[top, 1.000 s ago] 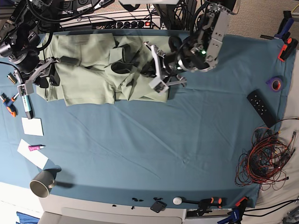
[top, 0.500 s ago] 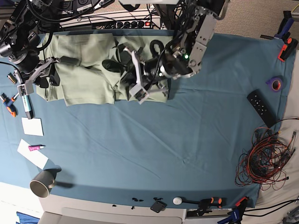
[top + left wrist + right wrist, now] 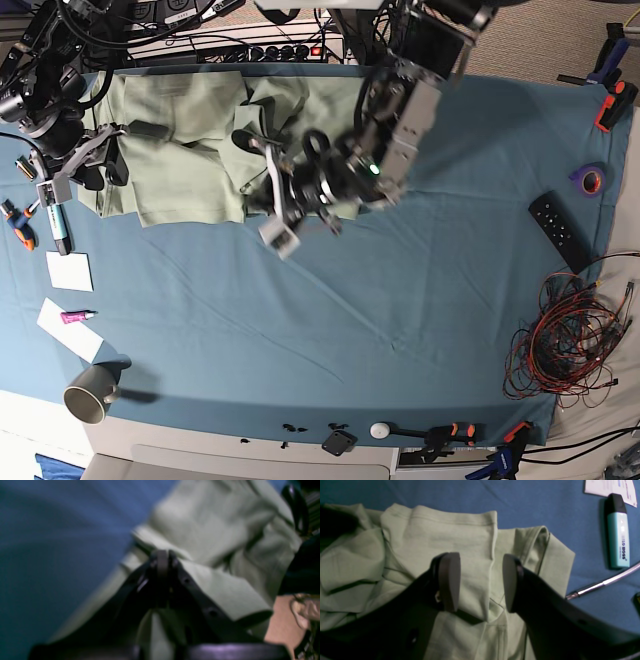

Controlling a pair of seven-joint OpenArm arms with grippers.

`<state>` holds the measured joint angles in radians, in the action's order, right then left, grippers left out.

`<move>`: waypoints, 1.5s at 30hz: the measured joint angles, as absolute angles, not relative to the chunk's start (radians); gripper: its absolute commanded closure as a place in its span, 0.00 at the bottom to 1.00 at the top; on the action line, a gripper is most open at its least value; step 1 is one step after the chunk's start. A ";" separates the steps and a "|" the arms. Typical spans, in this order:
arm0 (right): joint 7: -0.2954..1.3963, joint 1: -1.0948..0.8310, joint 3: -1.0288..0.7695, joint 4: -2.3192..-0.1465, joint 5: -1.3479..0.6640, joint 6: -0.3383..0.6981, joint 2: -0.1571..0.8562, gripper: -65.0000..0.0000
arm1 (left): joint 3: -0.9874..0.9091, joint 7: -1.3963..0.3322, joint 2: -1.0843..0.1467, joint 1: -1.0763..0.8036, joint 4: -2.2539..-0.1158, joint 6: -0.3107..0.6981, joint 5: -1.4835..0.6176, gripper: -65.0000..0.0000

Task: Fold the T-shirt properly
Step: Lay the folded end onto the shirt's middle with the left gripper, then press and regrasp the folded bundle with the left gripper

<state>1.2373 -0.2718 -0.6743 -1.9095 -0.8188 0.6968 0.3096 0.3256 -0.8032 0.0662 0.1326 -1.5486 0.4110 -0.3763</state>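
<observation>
The pale sage-green T-shirt [image 3: 180, 165] lies bunched at the table's back left on the teal cloth. My left gripper [image 3: 272, 205] reaches over its right half. In the blurred left wrist view the gripper [image 3: 162, 560] is shut on a folded edge of the T-shirt [image 3: 215, 530]. My right gripper [image 3: 105, 165] sits at the shirt's left edge. In the right wrist view it [image 3: 480, 580] is open, its fingers [image 3: 448, 580] either side of a fold of the shirt [image 3: 450, 532], gripping nothing.
A blue highlighter [image 3: 617, 542] and paper [image 3: 610, 487] lie beside the right gripper. The base view shows a black remote [image 3: 560, 230], a purple tape roll [image 3: 590, 180], tangled red wires [image 3: 570, 340], a cup [image 3: 90, 395], paper notes [image 3: 70, 270] and cables along the front edge.
My left arm has swung toward my right arm and forward, dragging the shirt's right side with it over the shirt's middle. The right arm has not moved.
</observation>
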 measured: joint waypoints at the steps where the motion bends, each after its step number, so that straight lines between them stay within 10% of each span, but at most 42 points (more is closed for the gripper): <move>1: 1.237 -0.272 -0.674 -1.909 -0.819 0.697 0.310 0.58 | 0.305 -0.815 0.064 0.149 -1.558 0.411 -0.393 1.00; 45: 1.222 -0.272 -0.674 -1.909 -0.808 0.697 0.310 0.58 | 0.110 -0.955 -0.081 -0.069 -1.639 0.550 -0.729 1.00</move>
<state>1.2224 -0.2718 -0.6743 -1.9095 -0.8082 0.6971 0.3096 0.1097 -0.9550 -0.0811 -0.0692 -1.6386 0.5499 -0.7288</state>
